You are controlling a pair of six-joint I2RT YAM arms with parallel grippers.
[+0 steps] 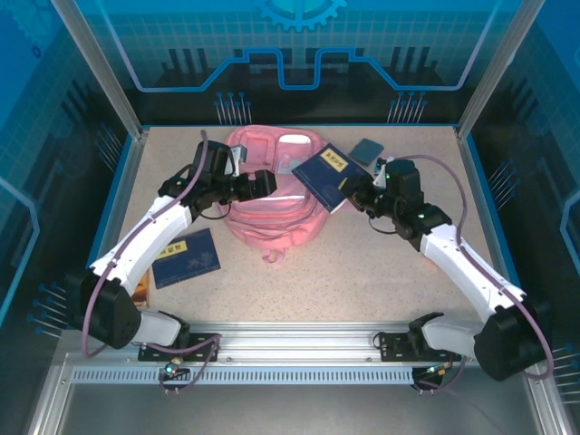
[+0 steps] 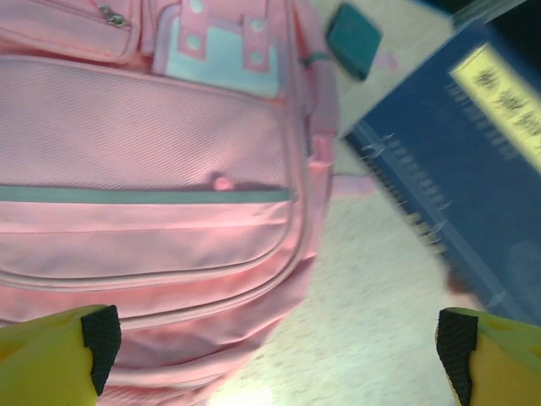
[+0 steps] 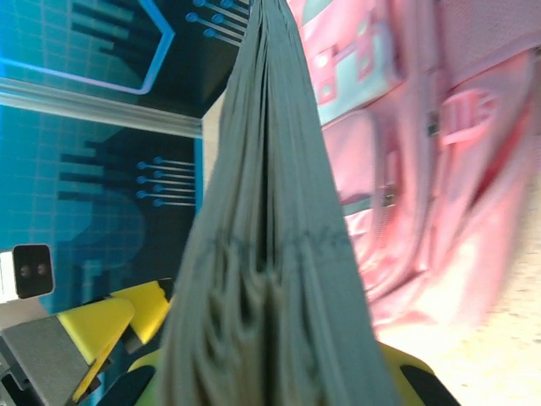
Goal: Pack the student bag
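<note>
One worry: my right hand [image 1: 361, 193] is pinching the book [image 1: 326, 172] at the bag's [image 1: 272, 217] three o'clock; my left hand [image 1: 264, 184] is gaping empty, so nothing is steadying the bag.

Yellow title labels on two blue books; no lettering can be read.
In the overhead view, the dark blue spiral-bound book [image 1: 319, 178] just right of centre carries a yellow rectangular label [image 1: 333, 163] with dark characters. The left wrist view shows that label at the upper right, its characters smeared beyond reading. The second dark blue flat book [image 1: 192, 263] at lower left bears a small yellow strip label [image 1: 172, 246], likewise illegible. A pale blue gear emblem [image 1: 300, 11] marks the back wall at top centre.
</note>
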